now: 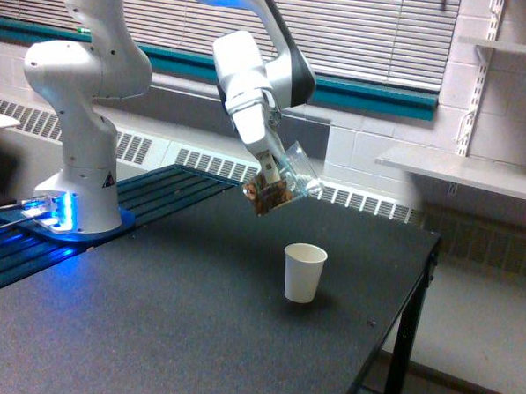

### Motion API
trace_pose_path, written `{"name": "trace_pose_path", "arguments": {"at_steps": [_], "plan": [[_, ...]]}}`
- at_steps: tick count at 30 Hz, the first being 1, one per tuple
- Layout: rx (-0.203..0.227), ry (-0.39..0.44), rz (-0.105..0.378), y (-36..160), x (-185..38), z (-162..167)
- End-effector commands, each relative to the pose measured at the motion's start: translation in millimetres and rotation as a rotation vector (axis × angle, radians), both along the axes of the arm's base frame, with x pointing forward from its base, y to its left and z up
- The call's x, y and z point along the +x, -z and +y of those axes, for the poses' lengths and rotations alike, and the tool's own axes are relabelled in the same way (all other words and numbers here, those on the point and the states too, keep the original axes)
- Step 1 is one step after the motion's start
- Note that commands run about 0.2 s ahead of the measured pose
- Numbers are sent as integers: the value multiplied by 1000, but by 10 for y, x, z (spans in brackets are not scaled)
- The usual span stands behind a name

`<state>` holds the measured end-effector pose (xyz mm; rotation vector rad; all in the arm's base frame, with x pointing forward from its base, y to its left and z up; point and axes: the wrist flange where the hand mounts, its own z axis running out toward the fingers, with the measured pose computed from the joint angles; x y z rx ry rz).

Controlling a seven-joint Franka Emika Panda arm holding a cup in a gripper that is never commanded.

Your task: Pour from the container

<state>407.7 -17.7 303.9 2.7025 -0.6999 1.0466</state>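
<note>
In the exterior view, my gripper (271, 175) is shut on the container (283, 180), a clear plastic cup held in the air and tilted, its open mouth toward the view's upper right. Brown almonds lie heaped in its lower end. A white paper cup (304, 271) stands upright on the black table (150, 332), below and a little to the right of the container. Nothing is falling from the container.
The arm's white base (78, 196) stands at the exterior view's left on a blue-lit mount. The table's right edge (422, 285) drops off to the floor. A radiator and blinds run along the wall behind, and a shelf (458, 172) sits at the right.
</note>
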Motion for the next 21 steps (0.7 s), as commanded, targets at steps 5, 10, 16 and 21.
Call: {"name": "trace_pose_path", "arguments": {"at_steps": [5, 10, 16, 21], "plan": [[-89, -16, 18, -32, 48, 16], [-94, -24, 40, 10, 47, 24], [-108, -38, 70, 61, 29, 29], [-121, -61, 92, 97, 25, 67]]}}
